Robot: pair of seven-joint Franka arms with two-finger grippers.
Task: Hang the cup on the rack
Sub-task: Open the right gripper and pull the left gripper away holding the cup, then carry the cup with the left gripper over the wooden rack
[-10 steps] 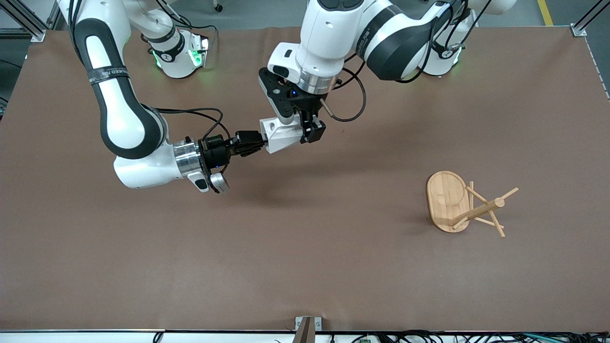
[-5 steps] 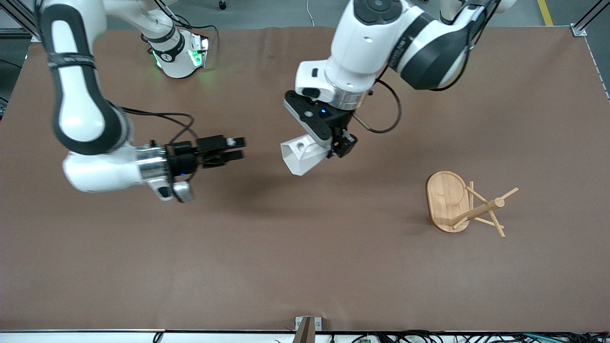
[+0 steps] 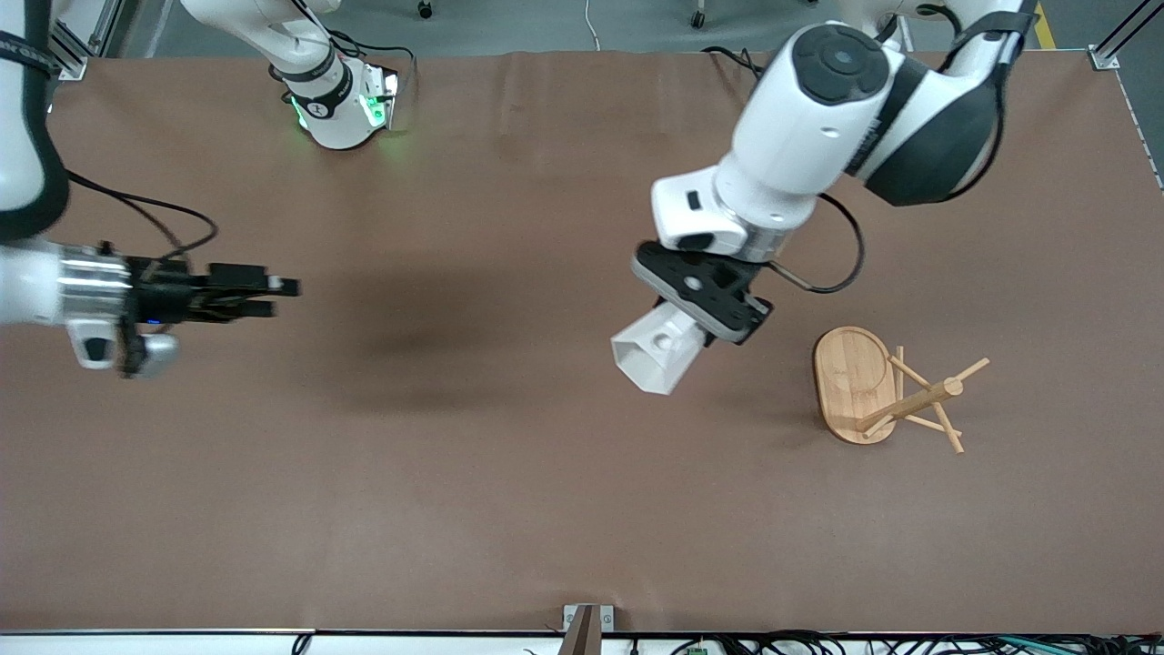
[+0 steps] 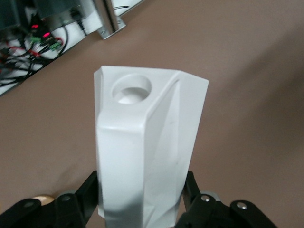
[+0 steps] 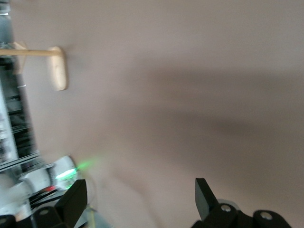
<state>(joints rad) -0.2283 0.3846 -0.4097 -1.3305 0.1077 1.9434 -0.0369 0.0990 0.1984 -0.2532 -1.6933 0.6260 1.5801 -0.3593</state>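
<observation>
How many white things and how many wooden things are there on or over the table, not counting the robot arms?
White: 1, the cup, held in the left claw over the table.
Wooden: 1, the rack, on the table toward the left arm's end.
Total: 2

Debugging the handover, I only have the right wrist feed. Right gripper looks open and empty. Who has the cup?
Observer: The left gripper has the cup, fingers shut on its body, up over the table.
Operator: Handle hole visible?
Observer: Yes, in the left wrist view the round hole faces the camera, unobstructed.
Operator: Where's the rack from there?
Observer: The rack stands on the table toward the left arm's end, apart from the cup, pegs bare.
Operator: And my arm?
Observer: The right gripper is over bare table at the right arm's end.
</observation>
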